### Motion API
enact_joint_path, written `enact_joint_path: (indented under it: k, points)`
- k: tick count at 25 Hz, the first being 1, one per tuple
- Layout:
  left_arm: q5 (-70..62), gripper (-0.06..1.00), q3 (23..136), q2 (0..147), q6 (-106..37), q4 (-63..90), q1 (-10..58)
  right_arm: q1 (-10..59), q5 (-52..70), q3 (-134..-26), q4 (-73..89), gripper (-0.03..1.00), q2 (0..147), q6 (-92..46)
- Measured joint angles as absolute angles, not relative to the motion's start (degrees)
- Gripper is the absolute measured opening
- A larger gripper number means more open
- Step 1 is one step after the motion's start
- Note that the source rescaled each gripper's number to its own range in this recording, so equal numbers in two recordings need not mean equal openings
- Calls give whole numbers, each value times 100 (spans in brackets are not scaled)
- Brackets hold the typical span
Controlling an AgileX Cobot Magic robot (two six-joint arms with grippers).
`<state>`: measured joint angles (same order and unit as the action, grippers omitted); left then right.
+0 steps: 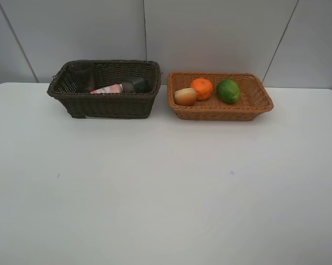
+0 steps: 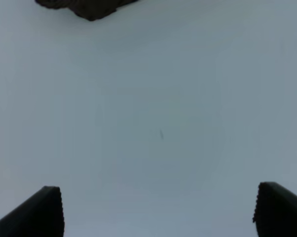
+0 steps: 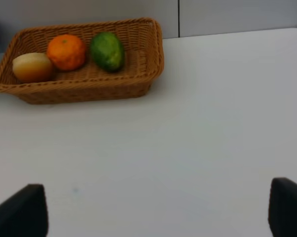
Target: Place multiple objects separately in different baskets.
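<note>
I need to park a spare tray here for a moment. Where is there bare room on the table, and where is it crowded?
The table is bare across its whole front and both outer sides. The back is crowded: the dark basket and the tan basket stand side by side with only a thin gap. The tan basket's right end is free past the green fruit.

My dark brown basket (image 1: 105, 102) stands far left, holding the purple cup (image 1: 82, 74) upright, the pink bottle (image 1: 108, 89) lying down and the dark grey bottle (image 1: 137, 85). My tan basket (image 1: 254, 102), just right, holds bun (image 1: 185, 96), orange (image 1: 202, 88) and green fruit (image 1: 228, 91) in a row.
</note>
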<state>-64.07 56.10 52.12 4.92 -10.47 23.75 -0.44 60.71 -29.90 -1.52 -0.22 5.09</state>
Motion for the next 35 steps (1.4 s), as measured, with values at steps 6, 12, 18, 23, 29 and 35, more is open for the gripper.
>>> enact_joint_path:
  k: [6, 12, 18, 23, 29, 35]
  points:
    - [-6402, 100, 4509, 3535, 497, -720, 1808, -44, 6071, -2990, -152, 96, -22, 509]
    - [-6497, 100, 3717, 2062, 497, -588, 1153, -44, 6071, -2990, -152, 96, -22, 509]
    - [-6540, 100, 3227, 1197, 497, -375, 514, -44, 6071, -2990, -152, 96, -22, 509]
    - [-6465, 100, 3108, 851, 497, -95, 264, -44, 6071, -2990, -152, 96, -22, 513]
    - [-6173, 100, 2913, 416, 497, 0, 233, -44, 6071, -2990, -152, 96, -22, 513]
    - [-6099, 100, 2903, -13, 497, 0, 233, -44, 6071, -2990, -152, 96, -22, 513]
